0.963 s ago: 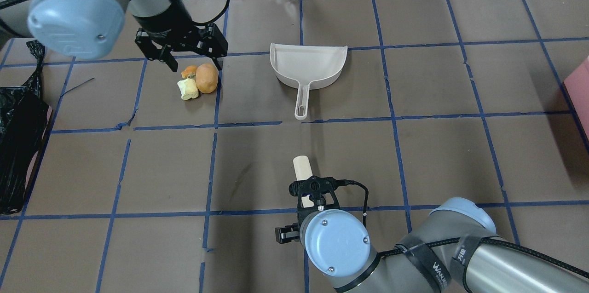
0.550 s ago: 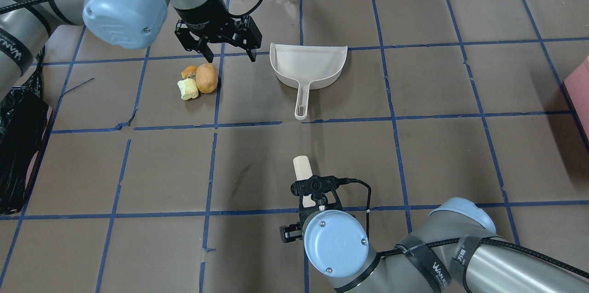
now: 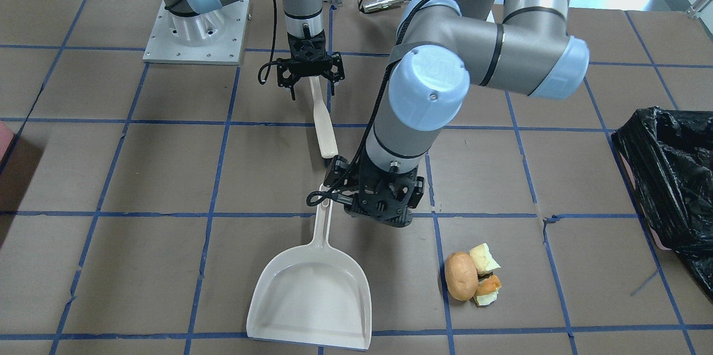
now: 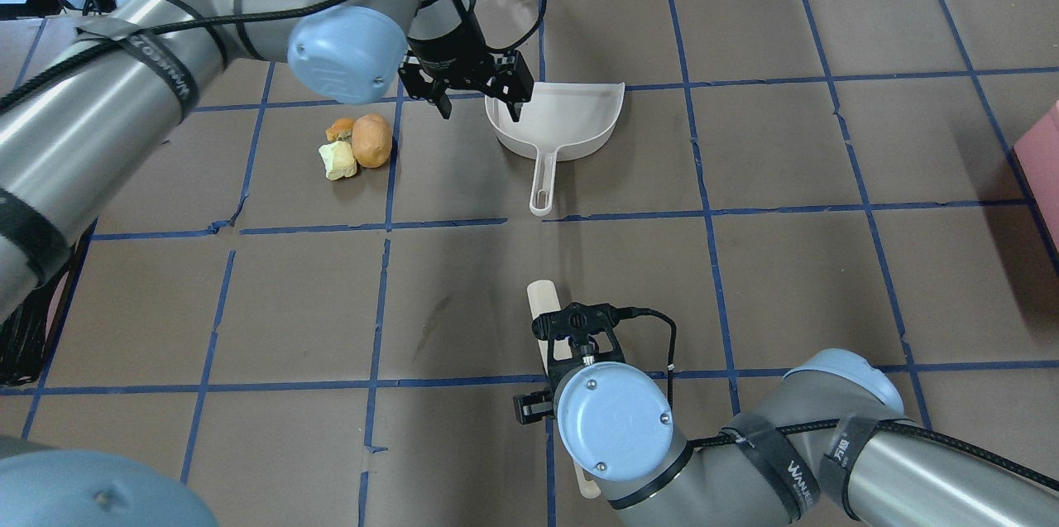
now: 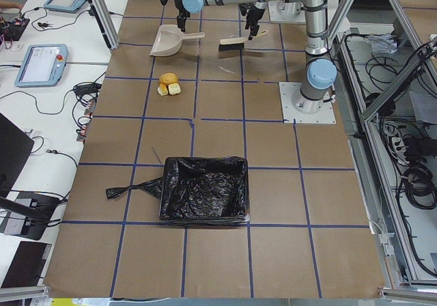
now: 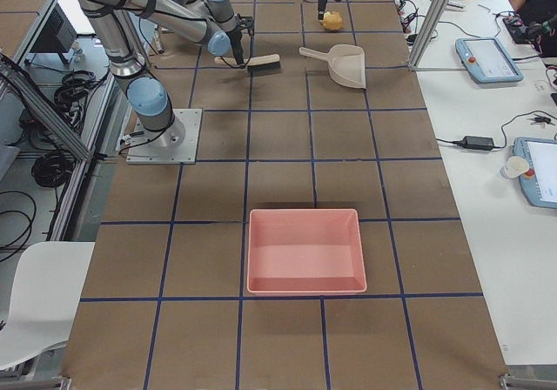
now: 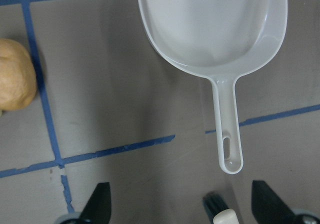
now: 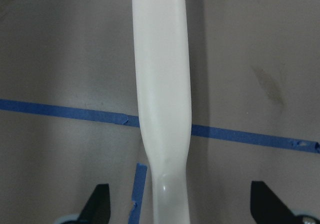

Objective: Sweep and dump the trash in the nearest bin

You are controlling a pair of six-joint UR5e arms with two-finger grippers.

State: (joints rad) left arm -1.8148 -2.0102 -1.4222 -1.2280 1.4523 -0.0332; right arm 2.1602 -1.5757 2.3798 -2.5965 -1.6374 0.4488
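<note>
The trash lies together on the table: a brown-orange potato-like lump (image 4: pixel 371 140), a pale yellow chunk (image 4: pixel 337 160) and an orange peel (image 4: pixel 339 128). The lump also shows at the left edge of the left wrist view (image 7: pixel 15 81). My left gripper (image 4: pixel 480 101) is open and empty. It hovers by the left rim of the pale dustpan (image 4: pixel 556 117), right of the trash. My right gripper (image 3: pixel 312 87) is open and straddles the cream handle of the brush (image 8: pixel 160 84) without touching it. The black-bagged bin (image 5: pixel 203 190) stands far off on my left.
A pink tray (image 6: pixel 305 251) sits at the table's right end, and its edge shows in the overhead view (image 4: pixel 1044 155). The dustpan handle (image 7: pixel 227 134) points toward the brush bristles (image 7: pixel 215 204). Blue tape lines grid the brown table (image 4: pixel 786 287).
My left arm has swung right, from above the trash to the dustpan's left rim, gripper still open. The right gripper has shifted only slightly over the brush handle.
</note>
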